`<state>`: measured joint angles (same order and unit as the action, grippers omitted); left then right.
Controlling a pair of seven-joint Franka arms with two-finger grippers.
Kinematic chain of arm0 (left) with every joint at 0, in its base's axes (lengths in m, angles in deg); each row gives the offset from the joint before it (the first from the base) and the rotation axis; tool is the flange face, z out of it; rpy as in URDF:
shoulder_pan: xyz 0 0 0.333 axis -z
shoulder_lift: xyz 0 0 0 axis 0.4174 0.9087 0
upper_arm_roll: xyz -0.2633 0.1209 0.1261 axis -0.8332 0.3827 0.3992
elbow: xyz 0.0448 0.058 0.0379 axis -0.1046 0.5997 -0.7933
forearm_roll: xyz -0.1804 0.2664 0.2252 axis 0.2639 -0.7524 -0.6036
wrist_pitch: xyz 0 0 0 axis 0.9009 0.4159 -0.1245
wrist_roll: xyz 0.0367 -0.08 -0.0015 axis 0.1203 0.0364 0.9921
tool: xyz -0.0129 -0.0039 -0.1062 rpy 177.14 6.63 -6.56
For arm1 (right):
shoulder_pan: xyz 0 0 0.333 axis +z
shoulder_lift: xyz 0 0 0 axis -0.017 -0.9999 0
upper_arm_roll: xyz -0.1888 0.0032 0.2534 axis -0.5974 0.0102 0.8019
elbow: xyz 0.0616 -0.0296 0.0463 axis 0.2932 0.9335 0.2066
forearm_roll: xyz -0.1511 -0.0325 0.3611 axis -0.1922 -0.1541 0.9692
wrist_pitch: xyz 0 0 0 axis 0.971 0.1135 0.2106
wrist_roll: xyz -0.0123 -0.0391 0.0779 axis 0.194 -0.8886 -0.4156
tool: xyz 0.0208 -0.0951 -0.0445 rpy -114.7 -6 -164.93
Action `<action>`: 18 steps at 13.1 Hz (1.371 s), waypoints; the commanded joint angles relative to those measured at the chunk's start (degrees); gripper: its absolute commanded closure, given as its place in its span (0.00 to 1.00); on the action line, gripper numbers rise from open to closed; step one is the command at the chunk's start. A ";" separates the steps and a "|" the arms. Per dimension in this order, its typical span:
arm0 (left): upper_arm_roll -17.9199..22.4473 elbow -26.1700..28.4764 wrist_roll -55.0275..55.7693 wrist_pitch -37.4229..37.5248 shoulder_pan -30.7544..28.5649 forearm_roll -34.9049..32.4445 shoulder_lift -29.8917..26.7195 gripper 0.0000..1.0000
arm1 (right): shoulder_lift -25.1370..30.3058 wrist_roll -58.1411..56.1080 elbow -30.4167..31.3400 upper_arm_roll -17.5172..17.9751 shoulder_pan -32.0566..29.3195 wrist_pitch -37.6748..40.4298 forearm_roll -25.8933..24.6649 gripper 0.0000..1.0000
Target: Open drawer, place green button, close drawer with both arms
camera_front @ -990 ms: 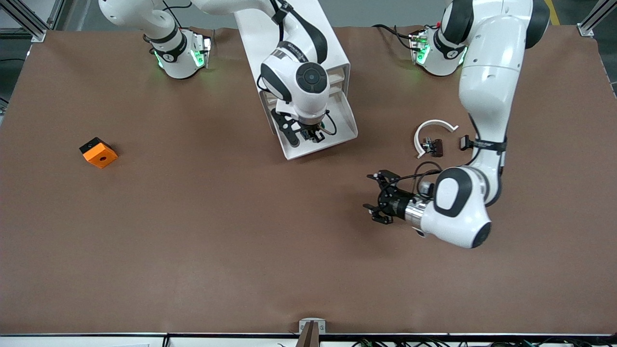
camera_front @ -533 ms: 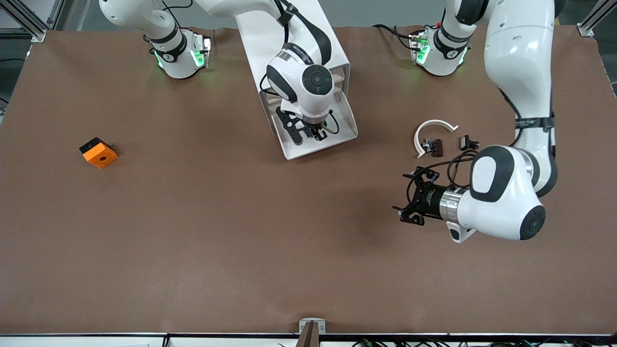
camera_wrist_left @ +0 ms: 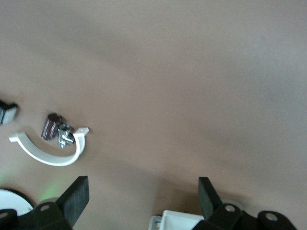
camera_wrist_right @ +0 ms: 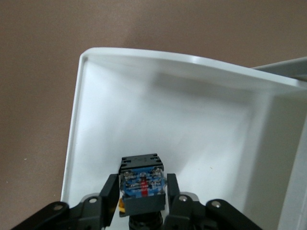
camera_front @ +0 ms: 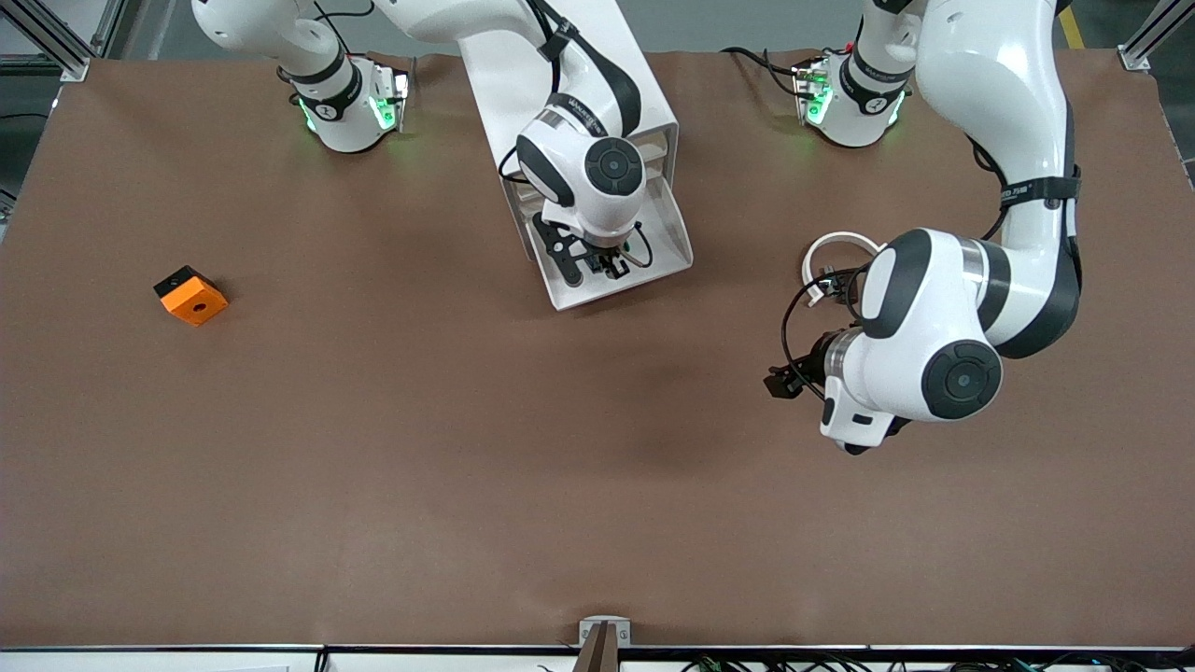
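Observation:
The white cabinet (camera_front: 644, 103) lies near the robots' bases, and its lowest drawer (camera_front: 674, 245) is pulled out toward the front camera. My right gripper (camera_front: 602, 266) is down inside this drawer, shut on the button (camera_wrist_right: 142, 187). In the right wrist view my right gripper (camera_wrist_right: 142, 191) holds the button by its black body, its bluish base showing, over the drawer's white floor (camera_wrist_right: 158, 110). The green cap is hidden. My left gripper (camera_front: 782, 383) hovers open and empty over bare table toward the left arm's end. In the left wrist view my left gripper (camera_wrist_left: 142, 194) has its jaws wide apart.
An orange block with a hole (camera_front: 191, 297) lies toward the right arm's end. A white curved clip (camera_front: 831, 245) and small dark parts lie beside the left arm; the left wrist view shows the clip (camera_wrist_left: 45, 155), a small metal part (camera_wrist_left: 53, 128) and a black piece (camera_wrist_left: 7, 111).
My left arm has swung away from the drawer toward its own end of the table and turned its wrist, now covering the small parts. My right gripper stays in the drawer.

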<state>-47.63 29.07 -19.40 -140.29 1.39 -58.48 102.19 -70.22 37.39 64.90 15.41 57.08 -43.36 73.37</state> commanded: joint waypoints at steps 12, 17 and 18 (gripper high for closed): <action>-15.01 39.88 -4.62 -52.08 8.36 -4.60 -8.93 0.00 | 18.13 -32.80 -13.41 -0.45 -19.51 35.97 -0.66 0.00; -16.40 39.88 3.13 -54.48 14.28 -3.98 -3.99 0.00 | 30.52 -66.21 -2.70 -0.45 -33.66 37.67 -1.27 0.00; -17.72 39.80 5.40 -53.52 14.28 -3.98 -4.16 0.00 | 32.72 -71.93 -0.24 -0.45 -36.12 37.49 -2.58 0.00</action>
<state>-63.73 68.90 -16.50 -195.08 16.12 -62.35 98.95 -44.18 -25.24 56.72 13.75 25.20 -4.46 72.51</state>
